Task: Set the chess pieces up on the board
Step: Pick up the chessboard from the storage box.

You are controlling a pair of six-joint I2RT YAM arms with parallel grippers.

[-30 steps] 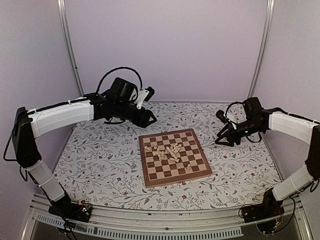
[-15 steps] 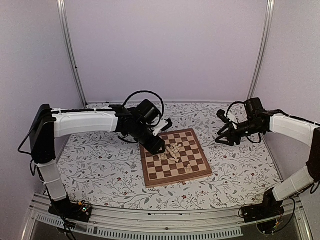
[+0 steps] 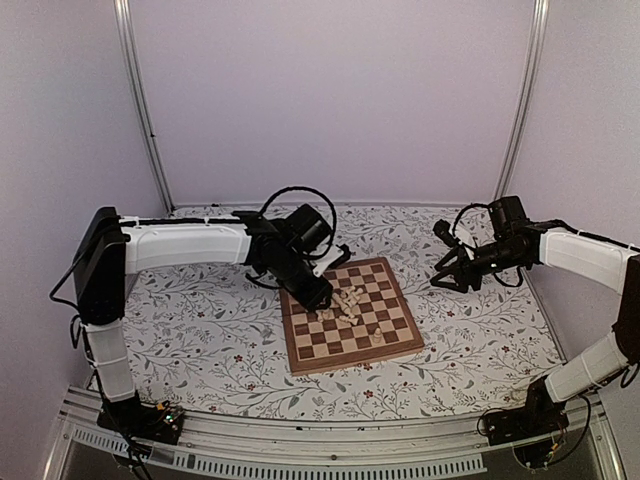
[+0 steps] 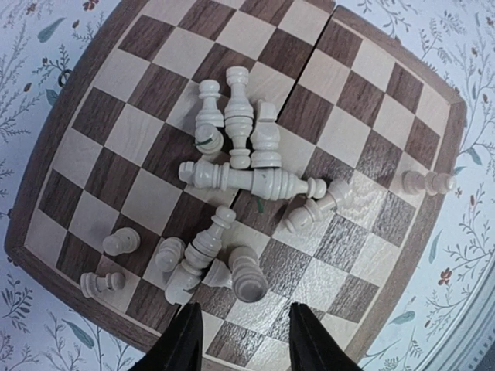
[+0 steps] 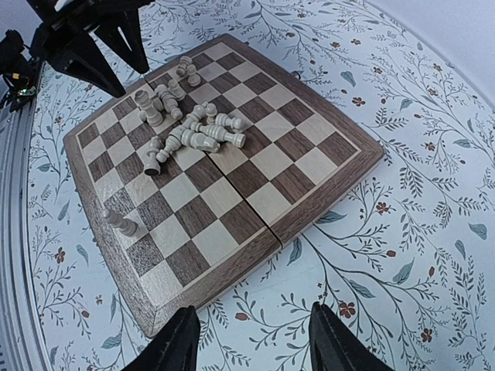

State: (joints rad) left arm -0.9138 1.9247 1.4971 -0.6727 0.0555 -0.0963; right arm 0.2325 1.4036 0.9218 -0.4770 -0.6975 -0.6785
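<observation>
square wooden board (image 4: 357, 99), dark and tan checks, on floral tablecloth (image 5: 418, 232), pale turned chess pieces (image 4: 249, 179) toppled in a heap mid-board, left gripper (image 4: 244, 345) partly open above the board's edge, right gripper (image 5: 255, 344) likewise, over the cloth

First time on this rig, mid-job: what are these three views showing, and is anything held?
Two robot arms reach over a floral tablecloth. One view is from above and behind; the others come from cameras on each wrist. The left gripper, a two-finger clamp, hovers open over the square brown-and-tan wooden chessboard, where small cream wooden chess pieces lie mostly toppled in a heap. The right gripper hangs open beside the board. Neither holds anything.
</observation>
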